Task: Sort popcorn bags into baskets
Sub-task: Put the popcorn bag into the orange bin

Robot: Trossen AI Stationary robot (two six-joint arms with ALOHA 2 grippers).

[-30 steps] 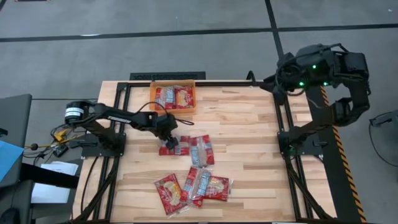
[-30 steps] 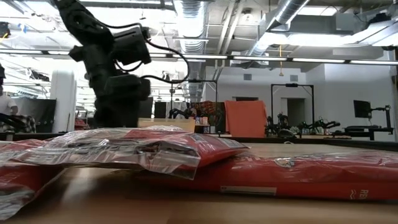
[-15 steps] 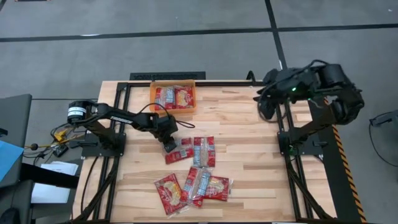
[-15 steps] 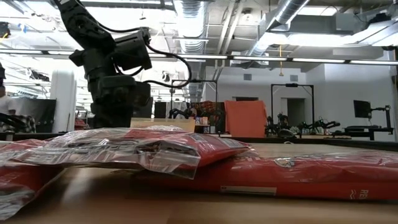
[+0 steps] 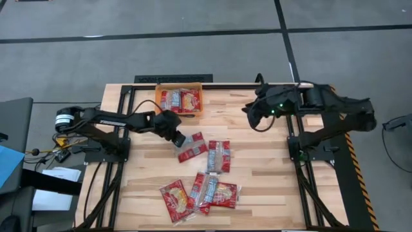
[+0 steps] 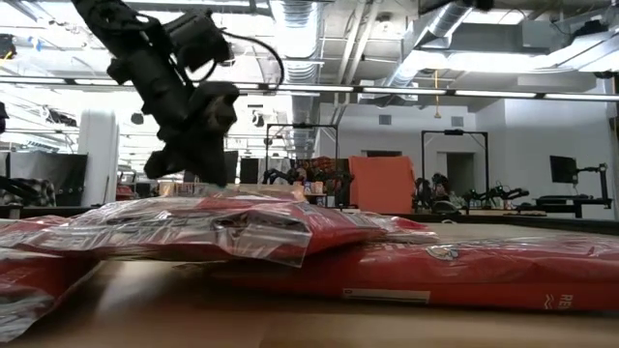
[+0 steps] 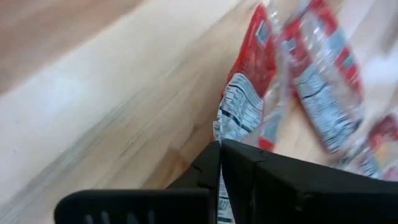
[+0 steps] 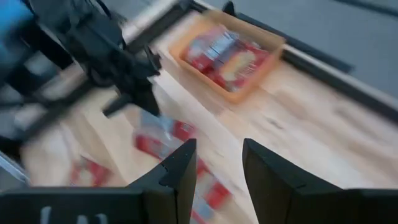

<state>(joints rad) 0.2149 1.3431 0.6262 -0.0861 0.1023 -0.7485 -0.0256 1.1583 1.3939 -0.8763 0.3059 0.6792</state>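
Several red popcorn bags lie on the wooden table: one (image 5: 219, 155) at mid-table and a loose overlapping group (image 5: 199, 193) near the front edge. My left gripper (image 5: 181, 140) is shut on another popcorn bag (image 5: 192, 147) beside the mid-table one. The orange basket (image 5: 156, 103) stands at the far edge with two bags (image 5: 180, 101) lying flat in it. My right gripper (image 5: 250, 115) hangs open above the table's far right part, with nothing between its fingers (image 8: 180, 174). My left gripper pinches the popcorn bag by a short edge (image 7: 219, 163), at the end with the printed white label, between its two shut fingers. The fingers slant down from the table's left. The bag runs away from the fingertips toward the neighbouring bag (image 7: 323, 81), its held end raised.
Black frame rails (image 5: 293, 148) run along the table's left, right and far sides. Bare wood lies between the basket and the right arm and along the table's right half. In the low view, nearby bags (image 6: 290, 242) fill the foreground.
My left gripper has taken hold of the bag, risen and tipped, and drawn the bag a little toward the table's far right. The neighbouring bag has also shifted right. My right arm has swung from beyond the table's right edge toward the left, over the table.
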